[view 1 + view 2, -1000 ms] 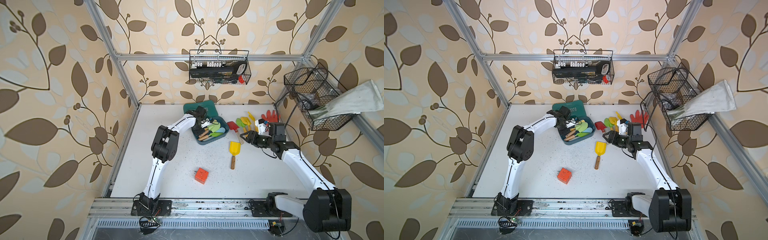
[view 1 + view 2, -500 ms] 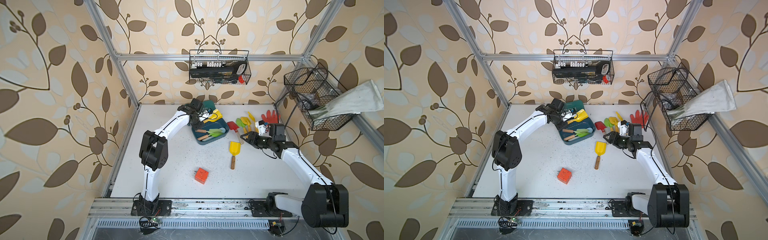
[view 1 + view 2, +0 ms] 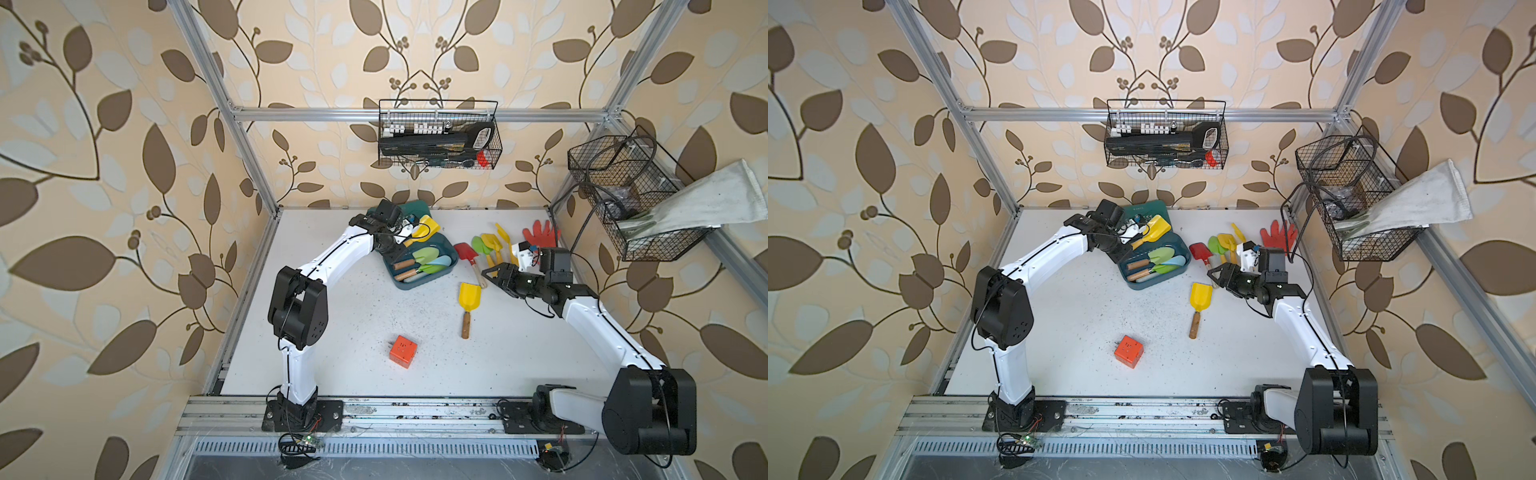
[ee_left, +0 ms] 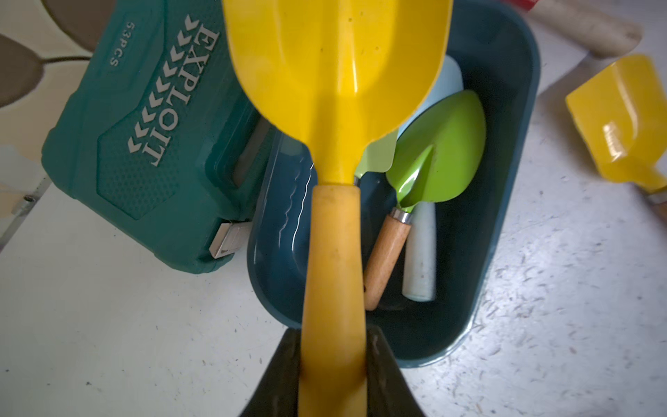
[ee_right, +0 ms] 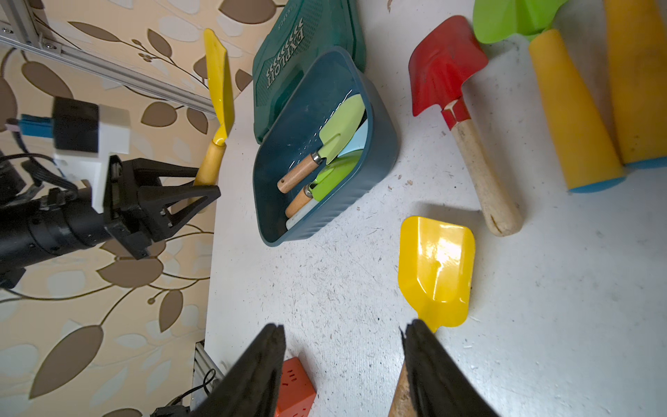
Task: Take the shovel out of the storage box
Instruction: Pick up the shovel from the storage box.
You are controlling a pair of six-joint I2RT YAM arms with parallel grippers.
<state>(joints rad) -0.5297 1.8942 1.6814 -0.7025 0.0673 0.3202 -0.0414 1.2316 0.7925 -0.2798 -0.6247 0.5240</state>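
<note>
**Top views.** The left gripper (image 3: 404,241) holds the yellow shovel (image 3: 428,226) raised over the far-left rim of the storage box (image 3: 454,261). The box stands at the far side of the table (image 3: 353,332). The right gripper (image 3: 492,274) hovers to the box's right, near a second yellow shovel (image 3: 470,296) lying flat.

**Left wrist view.** Only here is the grip plain: both jaws are clamped on the yellow handle. The blade hangs over the box and the green case (image 4: 144,126). A green trowel (image 4: 440,148) lies inside the box.

**Right wrist view.** The right gripper's jaws stand apart, with nothing between them. Seen side-on, the held shovel is clear of the box.

**Change.** A second ago the left gripper was down inside the box.
</note>
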